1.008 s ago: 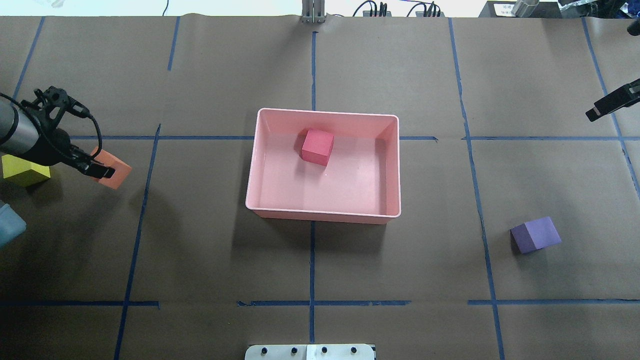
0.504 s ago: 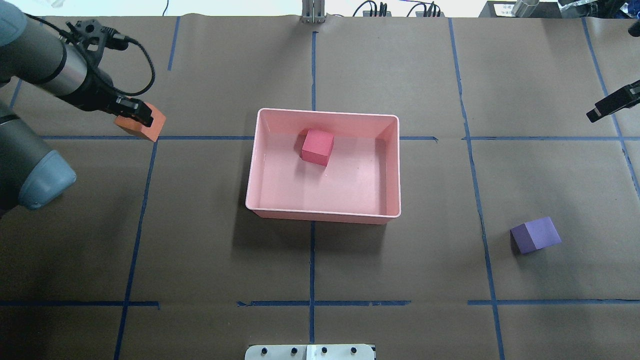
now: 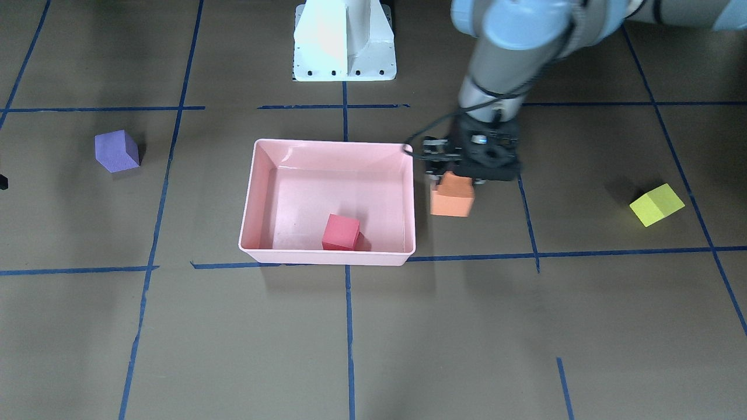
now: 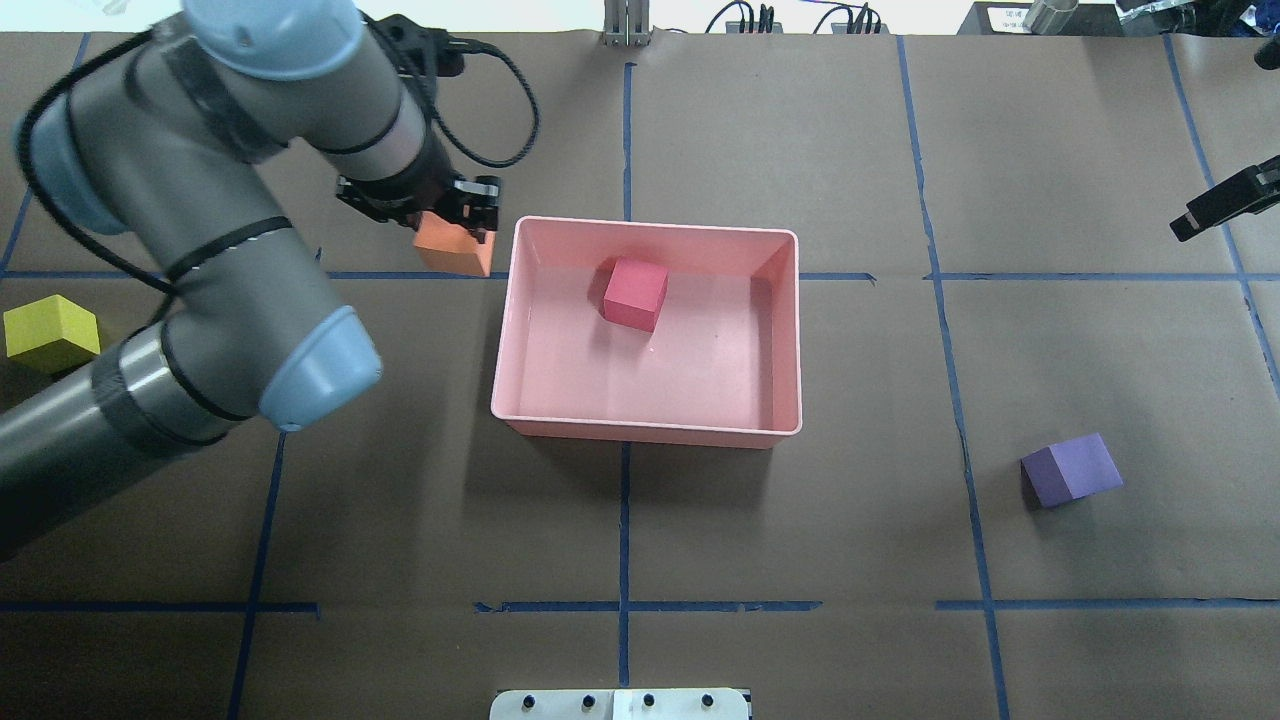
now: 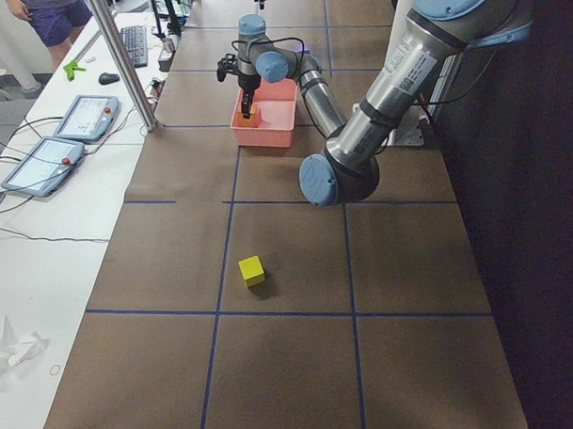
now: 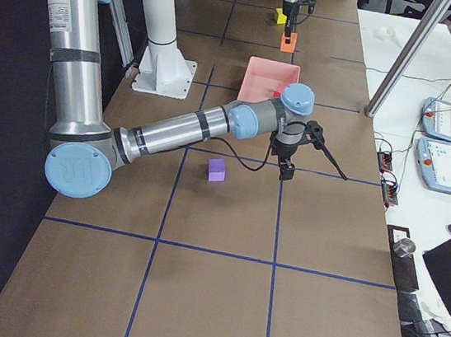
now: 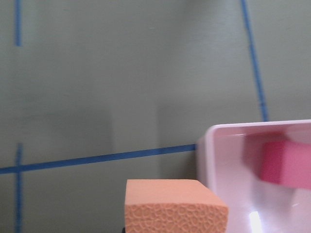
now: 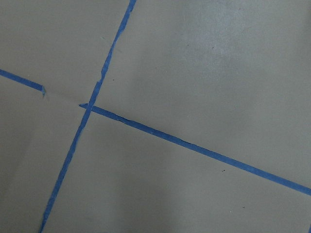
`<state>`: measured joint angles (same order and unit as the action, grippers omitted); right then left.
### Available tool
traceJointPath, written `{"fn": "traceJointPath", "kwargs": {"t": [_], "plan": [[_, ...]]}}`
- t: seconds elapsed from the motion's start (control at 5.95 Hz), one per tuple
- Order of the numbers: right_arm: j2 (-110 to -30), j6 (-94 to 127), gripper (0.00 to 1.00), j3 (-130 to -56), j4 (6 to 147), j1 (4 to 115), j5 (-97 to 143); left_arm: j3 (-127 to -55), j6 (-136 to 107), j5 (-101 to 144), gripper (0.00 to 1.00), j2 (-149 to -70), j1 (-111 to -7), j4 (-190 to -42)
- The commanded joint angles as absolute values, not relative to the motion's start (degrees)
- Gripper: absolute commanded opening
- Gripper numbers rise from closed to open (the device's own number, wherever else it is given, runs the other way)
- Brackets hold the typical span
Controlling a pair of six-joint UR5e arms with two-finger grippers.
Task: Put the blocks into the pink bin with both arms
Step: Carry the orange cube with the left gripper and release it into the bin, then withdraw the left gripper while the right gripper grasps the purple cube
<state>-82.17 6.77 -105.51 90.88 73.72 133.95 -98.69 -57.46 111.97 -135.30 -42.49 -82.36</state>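
Overhead exterior: left claw (image 4: 445,222) clamped on the orange block (image 4: 452,255) beside the pink bin (image 4: 505,330).
The block sits directly under the claw, just outside the bin's 10 o'clock corner; the red-pink block (image 4: 635,293) lies inside toward 12 o'clock. Right claw (image 4: 1225,205) hangs at the desk's (image 4: 800,560) 3 o'clock edge; its state I cannot tell.

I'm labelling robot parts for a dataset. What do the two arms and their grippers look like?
Both the left arm and right arm are grey-silver tubes with rounded light-blue joint caps and black bands. The left gripper and right gripper are black; a black cable loops to the left one.
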Motion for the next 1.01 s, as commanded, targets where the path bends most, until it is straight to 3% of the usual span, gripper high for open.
{"fn": "traceJointPath", "kwargs": {"t": [0.0, 0.34, 0.5, 0.84], "plan": [[-80.96, 10.26, 1.0, -105.82, 90.79, 73.04, 133.95, -93.77, -63.52, 110.3, 1.0, -141.94, -39.21, -82.09], [-82.16, 19.11, 1.0, -107.3, 83.9, 70.76, 132.81, -106.79, -56.14, 112.05, 1.0, -132.07, -39.98, -77.3], [-90.1, 23.95, 1.0, -110.62, 74.89, 65.79, 128.37, -111.75, -47.29, 112.15, 1.0, -129.23, -42.69, -71.25], [-102.59, 39.92, 1.0, -111.36, 54.33, 52.19, 117.83, -112.41, -39.33, 112.33, 1.0, -124.55, -47.0, -71.28]]}}
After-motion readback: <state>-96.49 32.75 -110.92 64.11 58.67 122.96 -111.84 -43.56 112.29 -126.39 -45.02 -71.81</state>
